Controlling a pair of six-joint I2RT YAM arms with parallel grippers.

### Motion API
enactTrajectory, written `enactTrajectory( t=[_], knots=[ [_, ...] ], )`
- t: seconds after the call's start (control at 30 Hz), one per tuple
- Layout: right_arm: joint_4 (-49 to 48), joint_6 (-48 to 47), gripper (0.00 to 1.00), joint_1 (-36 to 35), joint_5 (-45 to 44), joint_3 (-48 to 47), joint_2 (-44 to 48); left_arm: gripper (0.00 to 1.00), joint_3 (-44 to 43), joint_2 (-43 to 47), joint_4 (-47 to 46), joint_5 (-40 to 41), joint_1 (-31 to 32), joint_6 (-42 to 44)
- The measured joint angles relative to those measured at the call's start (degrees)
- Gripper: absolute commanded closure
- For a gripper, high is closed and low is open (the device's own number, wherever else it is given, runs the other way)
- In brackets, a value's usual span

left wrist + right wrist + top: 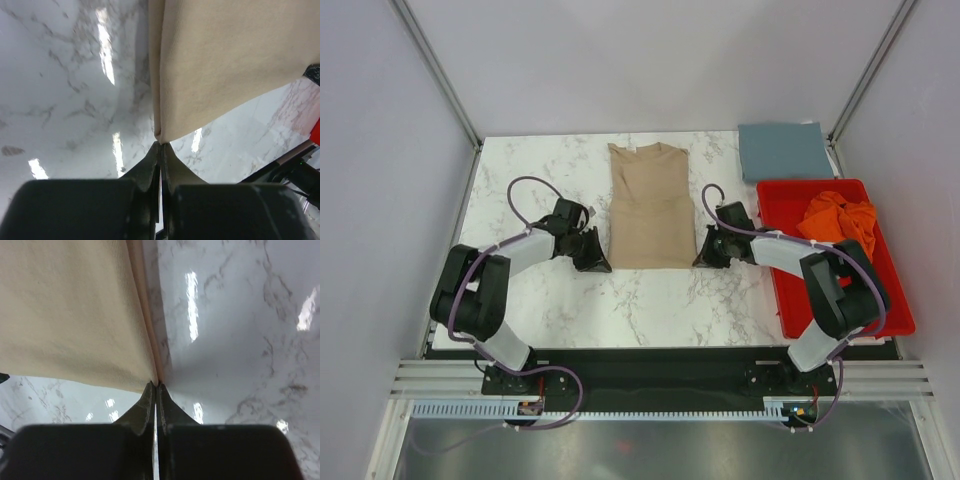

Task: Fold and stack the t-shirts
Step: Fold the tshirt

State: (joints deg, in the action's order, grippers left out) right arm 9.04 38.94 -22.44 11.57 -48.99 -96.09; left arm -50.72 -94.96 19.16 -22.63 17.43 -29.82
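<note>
The tan t-shirt (650, 205) lies partly folded in the middle of the marble table, its hem toward me. My left gripper (601, 262) is shut on the shirt's near left corner (161, 134). My right gripper (704, 259) is shut on the near right corner (154, 378). The slate blue-grey t-shirt (784, 150) lies folded flat at the back right. The orange t-shirt (838, 218) sits crumpled in the red tray (840, 300).
The red tray stands along the table's right edge, close to my right arm. Bare marble (520, 170) lies left of the tan shirt and in front of it. Frame posts and white walls enclose the table.
</note>
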Motion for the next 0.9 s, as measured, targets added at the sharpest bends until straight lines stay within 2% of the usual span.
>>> enactTrajectory(
  t=[0.17, 0.37, 0.4, 0.47, 0.53, 0.57, 0.77, 0.9],
  knots=[
    [1.9, -1.0, 1.00, -0.6, 0.2, 8.5, 8.6, 0.98, 8.2, 9.6, -0.4, -0.4, 3.9, -2.1],
    [5.0, 0.5, 1.00, -3.2, 0.0, 20.6, 23.5, 0.98, 21.4, 26.1, 0.3, -0.9, 13.1, -3.2],
    [5.6, 1.0, 1.00, -3.9, 0.0, 21.9, 25.3, 0.80, 22.7, 27.7, 0.7, -1.0, 13.5, -3.3],
    [6.8, 2.5, 1.00, -5.7, -0.1, 24.8, 30.1, 0.71, 25.2, 31.1, 1.7, -0.1, 14.5, -6.3],
    [8.4, 4.1, 1.00, -7.2, -0.2, 27.2, 34.6, 0.68, 26.6, 33.6, 3.2, 0.8, 16.2, -9.9],
    [9.2, 4.9, 1.00, -7.8, -0.3, 28.1, 36.8, 0.61, 26.8, 34.4, 3.7, 1.4, 17.0, -11.0],
    [13.5, 6.8, 1.00, -8.9, -2.1, 29.4, 43.3, 0.49, 27.5, 39.5, 3.3, 5.2, 19.7, -18.3],
    [14.8, 6.9, 1.00, -8.9, -2.7, 29.4, 43.6, 0.48, 29.6, 41.9, 0.7, 6.3, 19.8, -22.1]
  ],
)
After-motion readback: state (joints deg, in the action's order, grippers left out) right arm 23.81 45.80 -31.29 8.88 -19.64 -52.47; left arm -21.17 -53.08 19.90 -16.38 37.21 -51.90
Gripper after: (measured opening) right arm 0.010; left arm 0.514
